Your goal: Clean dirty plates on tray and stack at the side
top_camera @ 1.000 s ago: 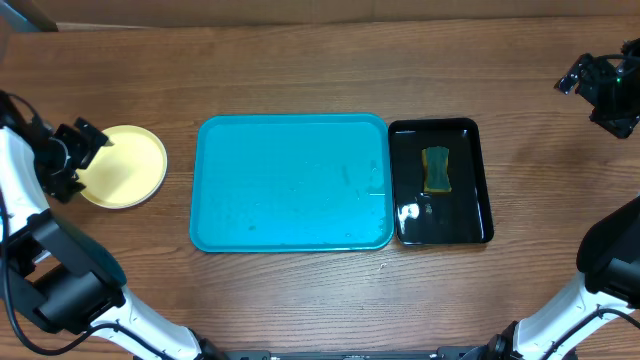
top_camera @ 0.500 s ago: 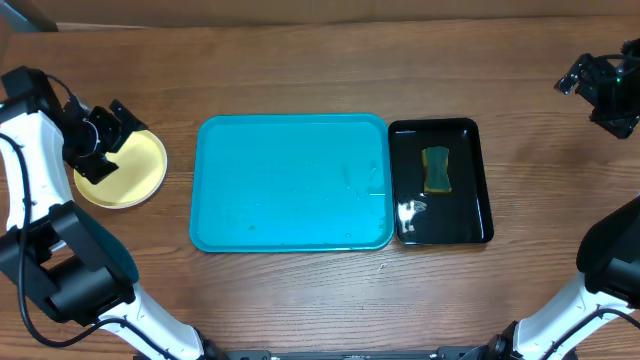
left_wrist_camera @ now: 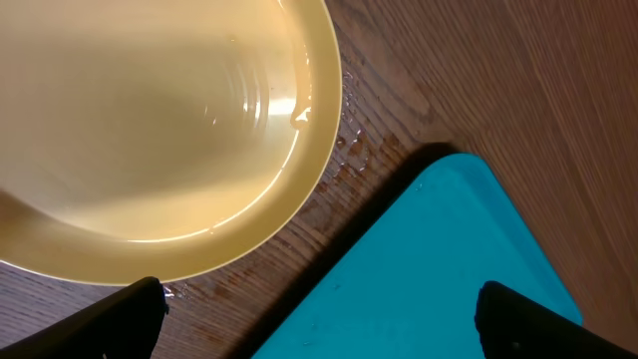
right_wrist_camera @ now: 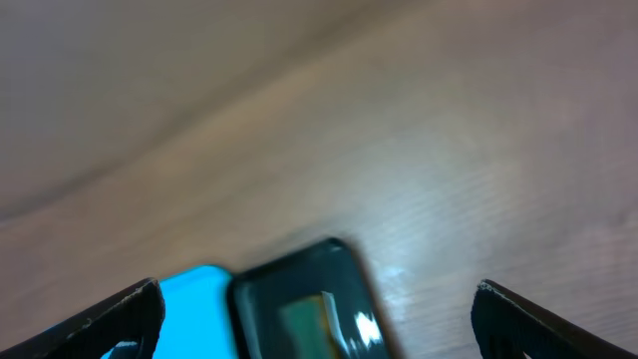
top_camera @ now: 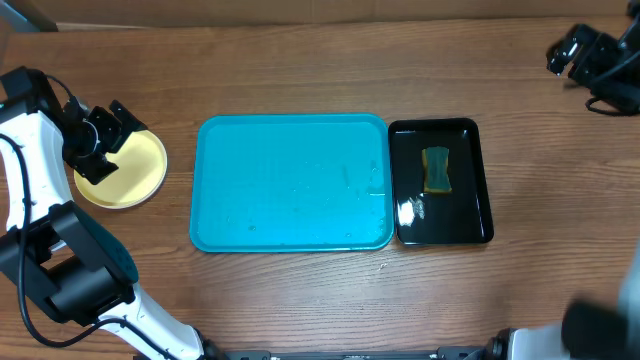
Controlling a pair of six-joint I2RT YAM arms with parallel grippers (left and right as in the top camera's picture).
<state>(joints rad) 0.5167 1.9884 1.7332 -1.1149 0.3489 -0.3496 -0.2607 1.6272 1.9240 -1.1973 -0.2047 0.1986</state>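
- Left claw (top_camera: 110,142) hangs over the left part of the pale yellow-green plate (top_camera: 128,172).
- Left wrist cam: its fingertips (left_wrist_camera: 100,324) sit at the bottom corners, wide apart, w/ nothing btwn them. So that claw's spread and holding nothing.
- The plate lies flat on the wooden table (top_camera: 300,300), just left of the turquoise tray (top_camera: 290,182). There's a strip of wood btwn them, so they're not touching.
- We see one plate from above; whether others lie under it, we can't tell.
- The plate's inside looks glossy, and water drops (left_wrist_camera: 354,150) bead on the wood right by its rim.
- The turquoise tray is mid-table, its floor showing faint wet specks.
- A black tray (top_camera: 478,182) sits right up against its right side, w/ a sponge (top_camera: 436,169) lying in it and bright glints nearby.
- Right claw (top_camera: 570,52) is at the far top-right, well apart from both trays.
- Right wrist cam is blurry, but its fingertips (right_wrist_camera: 110,319) show at opposite corners w/ nothing btwn them, so it's spread too.
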